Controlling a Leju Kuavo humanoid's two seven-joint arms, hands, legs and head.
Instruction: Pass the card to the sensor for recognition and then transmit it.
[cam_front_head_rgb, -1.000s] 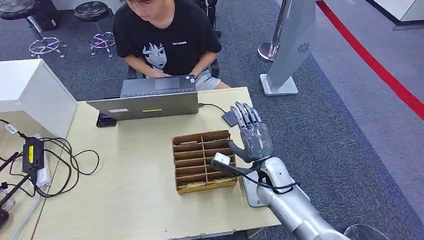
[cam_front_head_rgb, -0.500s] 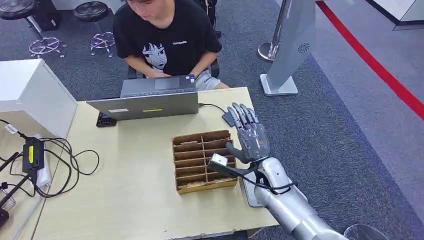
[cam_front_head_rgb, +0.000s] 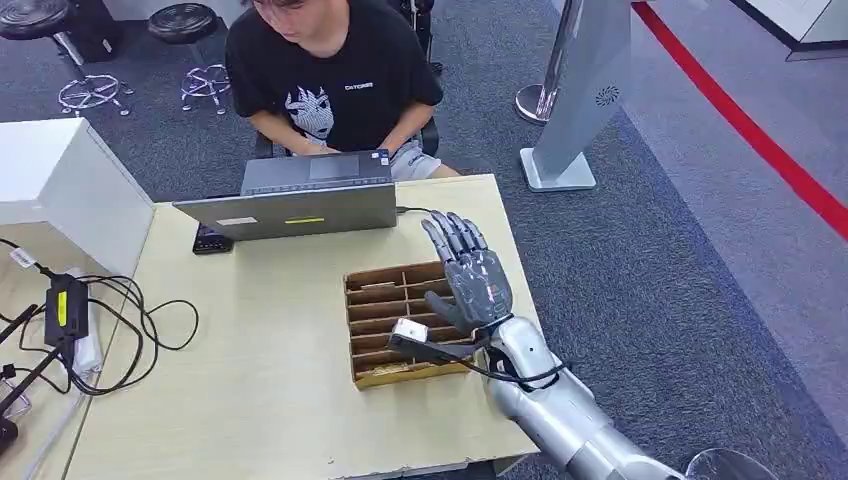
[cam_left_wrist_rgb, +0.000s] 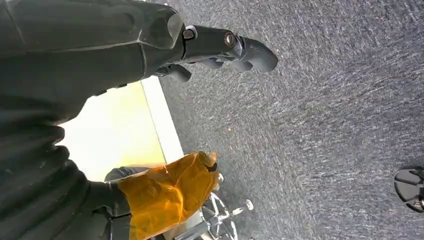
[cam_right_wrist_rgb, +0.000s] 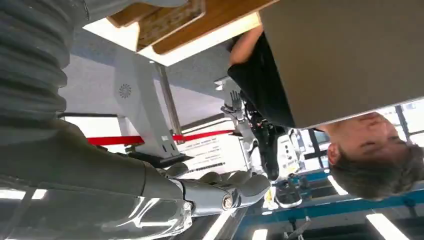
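Card: I can't make it out among the slots of the cardboard organizer (cam_front_head_rgb: 405, 322).
Right hand (cam_front_head_rgb: 468, 280): I see it empty, fingers spread, above the organizer's right side.
Left hand (cam_left_wrist_rgb: 220, 47): I see it empty, hanging over carpet.

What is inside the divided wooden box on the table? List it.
The wooden box shows rows of slots; at least one at the back left holds what looks like a flat card, too small to confirm. The right hand hovers open over its right side, covering those slots.
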